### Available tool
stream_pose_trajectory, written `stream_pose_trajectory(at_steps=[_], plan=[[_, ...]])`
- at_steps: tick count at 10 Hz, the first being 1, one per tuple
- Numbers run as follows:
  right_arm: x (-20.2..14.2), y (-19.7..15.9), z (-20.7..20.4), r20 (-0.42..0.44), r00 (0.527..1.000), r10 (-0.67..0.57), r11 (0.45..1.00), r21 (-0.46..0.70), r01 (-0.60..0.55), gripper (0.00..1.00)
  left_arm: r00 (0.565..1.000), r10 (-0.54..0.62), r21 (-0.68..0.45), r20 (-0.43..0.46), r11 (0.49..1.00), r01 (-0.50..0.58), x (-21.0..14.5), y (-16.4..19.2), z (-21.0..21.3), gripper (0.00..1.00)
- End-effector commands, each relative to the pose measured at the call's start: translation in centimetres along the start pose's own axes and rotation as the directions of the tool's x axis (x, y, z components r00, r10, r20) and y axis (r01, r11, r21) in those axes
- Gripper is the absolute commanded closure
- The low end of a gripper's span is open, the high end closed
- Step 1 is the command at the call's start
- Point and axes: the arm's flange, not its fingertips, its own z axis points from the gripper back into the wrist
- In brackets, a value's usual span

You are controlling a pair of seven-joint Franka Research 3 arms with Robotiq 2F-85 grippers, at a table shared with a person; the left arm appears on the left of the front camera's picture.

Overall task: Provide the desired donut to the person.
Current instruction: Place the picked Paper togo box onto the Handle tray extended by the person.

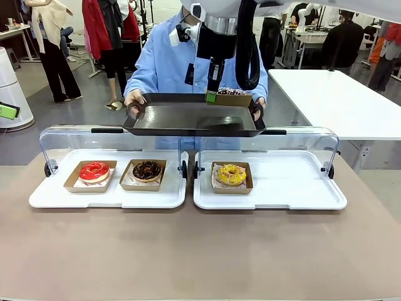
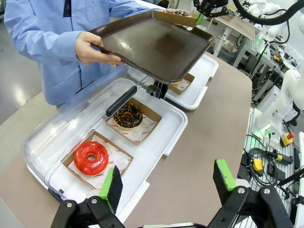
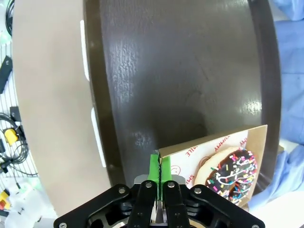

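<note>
The person (image 1: 156, 63) in a light blue shirt holds a dark serving tray (image 1: 194, 119) with both hands above the far edge of the table. My right gripper (image 1: 211, 96) is shut on the rim of a cardboard box (image 3: 209, 152) that carries a chocolate donut with sprinkles (image 3: 232, 173). The box is at the dark tray's (image 3: 180, 71) far right corner; I cannot tell whether it rests there. My left gripper (image 2: 167, 183) hangs open above the table's left side, with nothing between its fingers.
Two white display trays (image 1: 269, 194) with raised clear lids stand on the brown table. The left one holds a red donut (image 1: 94, 170) and a chocolate donut (image 1: 147, 169), the right one a yellow donut (image 1: 230, 174). A white table stands at the far right.
</note>
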Motion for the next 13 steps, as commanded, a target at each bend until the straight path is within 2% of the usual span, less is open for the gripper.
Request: stream_pose_trajectory(at_steps=[1, 7, 8, 9, 10, 11, 13], plan=[[-1.2, -0.6, -1.7, 0.012, 1.000, 0.004, 1.000, -0.004, -0.004, 0.98, 1.000, 0.018, 0.001, 0.003, 1.000, -0.018, 0.2, -0.1, 0.1, 0.00], [-1.9, -1.2, -3.9, 0.011, 1.000, 0.007, 0.997, 0.074, -0.007, 0.98, 1.000, 0.018, 0.001, 0.003, 1.000, -0.018, 0.2, -0.1, 0.1, 0.00], [-1.9, -1.1, -4.0, 0.008, 1.000, 0.012, 0.997, 0.078, -0.012, 0.73, 1.000, 0.018, 0.001, 0.003, 1.000, -0.018, 0.2, -0.1, 0.1, 0.00], [-1.8, -1.0, -4.0, 0.005, 1.000, 0.020, 0.996, 0.083, -0.020, 0.40, 1.000, 0.018, 0.001, 0.003, 1.000, -0.018, 0.2, -0.1, 0.1, 0.00], [-1.8, -1.0, -4.0, 0.001, 1.000, 0.022, 0.996, 0.084, -0.022, 0.15, 1.000, 0.018, 0.001, 0.003, 1.000, -0.018, 0.2, -0.1, 0.1, 0.00], [-1.6, -1.1, -3.9, -0.001, 1.000, 0.025, 0.996, 0.083, -0.025, 0.00, 1.000, 0.018, 0.001, 0.003, 1.000, -0.018, 0.2, -0.1, 0.1, 0.00], [-1.6, -0.8, -4.0, -0.005, 1.000, 0.028, 0.995, 0.091, -0.028, 0.00, 1.000, 0.018, 0.001, 0.003, 1.000, -0.018, 0.2, -0.1, 0.1, 0.00]])
